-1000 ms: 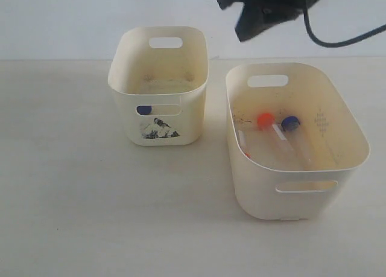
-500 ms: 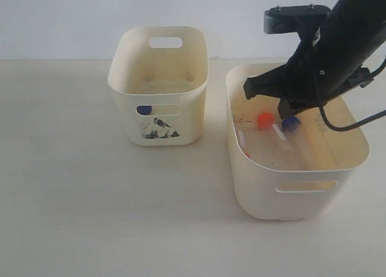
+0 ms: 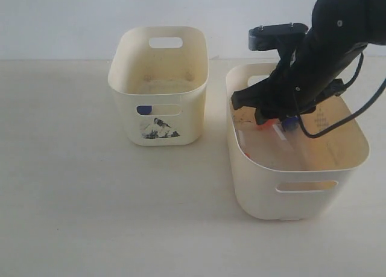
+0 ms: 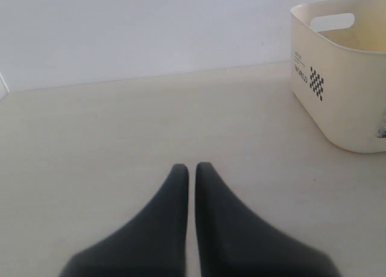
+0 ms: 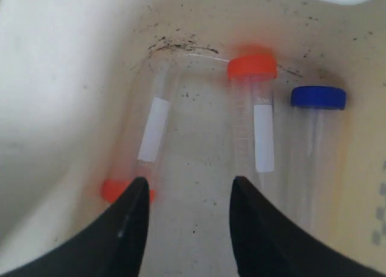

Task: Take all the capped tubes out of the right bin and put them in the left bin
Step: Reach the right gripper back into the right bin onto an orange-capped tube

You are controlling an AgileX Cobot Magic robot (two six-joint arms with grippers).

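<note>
Farthest from the right bin (image 3: 265,186), the left gripper (image 4: 192,166) waits with jaws pressed together, clear of the work. The left bin (image 3: 158,123), just beside the right bin, shows a blue cap (image 3: 143,110) through its slot. Inside the right bin lie an orange-capped tube (image 5: 154,129), a second orange-capped tube (image 5: 253,132) and a blue-capped tube (image 5: 316,126). The right gripper (image 5: 188,189) hangs spread between the orange pair (likely lining up a pick).

Right arm (image 3: 325,54) angled steeply down, right jaws parted. Left jaws nearly together, thin slit between.
</note>
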